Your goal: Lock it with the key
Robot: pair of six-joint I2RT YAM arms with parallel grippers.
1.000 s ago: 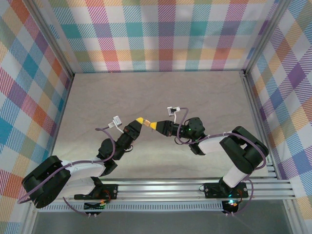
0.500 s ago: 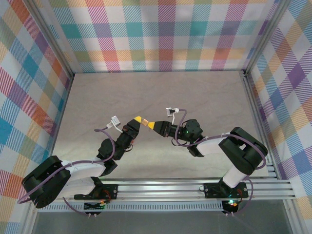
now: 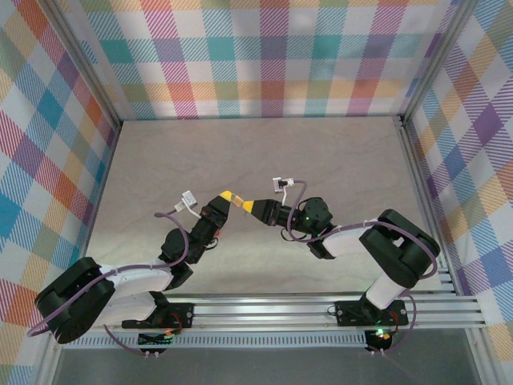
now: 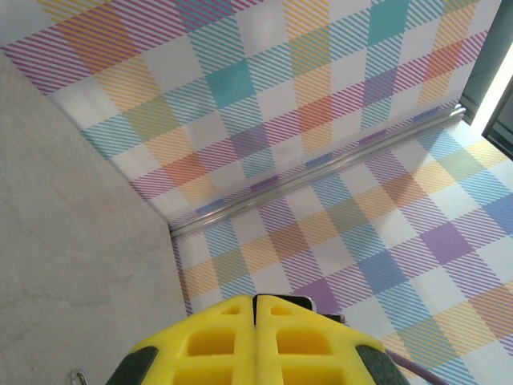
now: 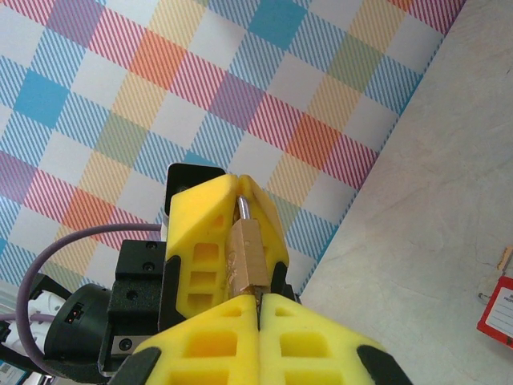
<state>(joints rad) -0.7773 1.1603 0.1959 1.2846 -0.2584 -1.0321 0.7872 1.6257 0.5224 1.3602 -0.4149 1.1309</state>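
A small brass padlock (image 5: 248, 253) with a silver shackle (image 5: 242, 207) is clamped between the yellow fingers (image 5: 200, 241) of my left gripper (image 3: 230, 196). In the left wrist view the left gripper (image 4: 256, 301) looks shut, and the padlock is hidden behind its pads. My right gripper (image 5: 258, 301) is shut, with its tips pressed against the padlock's bottom end. A sliver of metal, the key, shows at the seam; the rest is hidden between the pads. In the top view the right gripper (image 3: 252, 207) meets the left tip to tip, above the table's middle.
A red tag (image 5: 497, 309) with a small silver piece (image 5: 486, 285) lies on the beige table (image 3: 337, 152), to the right in the right wrist view. A metal ring (image 4: 78, 375) lies on the table. Plaid walls (image 3: 264, 56) close in three sides.
The right wrist has shifted slightly left and turned a little at the padlock. Both grippers stay shut and joined tip to tip.
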